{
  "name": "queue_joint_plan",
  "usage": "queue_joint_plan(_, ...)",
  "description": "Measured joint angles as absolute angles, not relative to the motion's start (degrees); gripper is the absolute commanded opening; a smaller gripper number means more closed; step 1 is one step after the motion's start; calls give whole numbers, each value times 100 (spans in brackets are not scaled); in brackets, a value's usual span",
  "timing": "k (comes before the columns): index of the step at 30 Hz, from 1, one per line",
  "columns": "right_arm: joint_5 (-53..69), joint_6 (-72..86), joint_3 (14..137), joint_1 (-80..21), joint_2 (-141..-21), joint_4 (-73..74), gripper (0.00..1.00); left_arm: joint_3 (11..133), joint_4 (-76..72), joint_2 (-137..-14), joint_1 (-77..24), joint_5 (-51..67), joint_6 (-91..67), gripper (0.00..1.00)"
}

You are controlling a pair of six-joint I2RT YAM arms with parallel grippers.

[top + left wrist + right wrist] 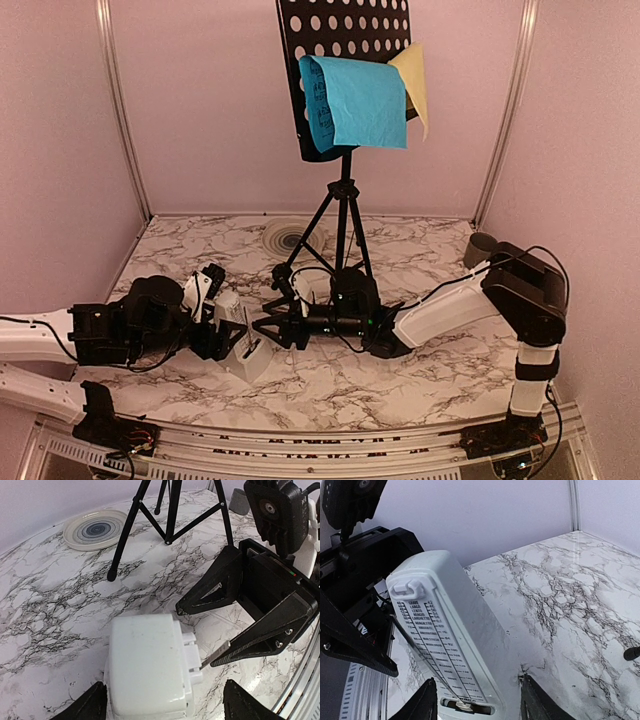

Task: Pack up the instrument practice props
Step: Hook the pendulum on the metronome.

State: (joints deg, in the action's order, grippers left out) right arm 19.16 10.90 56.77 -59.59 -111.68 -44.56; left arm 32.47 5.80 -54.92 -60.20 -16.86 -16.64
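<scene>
The white metronome sits on the marble worktop, near the legs of the music stand. The left tool and right tool are both open around it. Pink walls stand behind.

Marble table bears music stand, metronome, plate and mug.

The left arm lies low across the lower left of the top view and reaches toward the middle. The right arm stands upright at the lower right, bends at the elbow, and its forearm slopes down to the centre. The left claw and the right claw face each other, tips near (not touching, as far as I see). Both have the jaws spread, and the right one's form a wide V.
</scene>
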Motion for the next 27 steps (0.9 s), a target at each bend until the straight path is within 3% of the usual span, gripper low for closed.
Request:
queue_joint_plan(2,2001,1066,5666,-5937,-11150,-4453,57,3183,537,-5448,-6020,-1653,-1699,98)
queue_joint_plan(4,2053,1041,5638,-5927,-11104,-4451,58,3100,423,-5441,-6020,-1656,-1739,100)
queue_joint_plan(27,2058,978,5621,-5852,-10969,-4390,57,2840,-473,-5830,-6025,-2108,-1686,86)
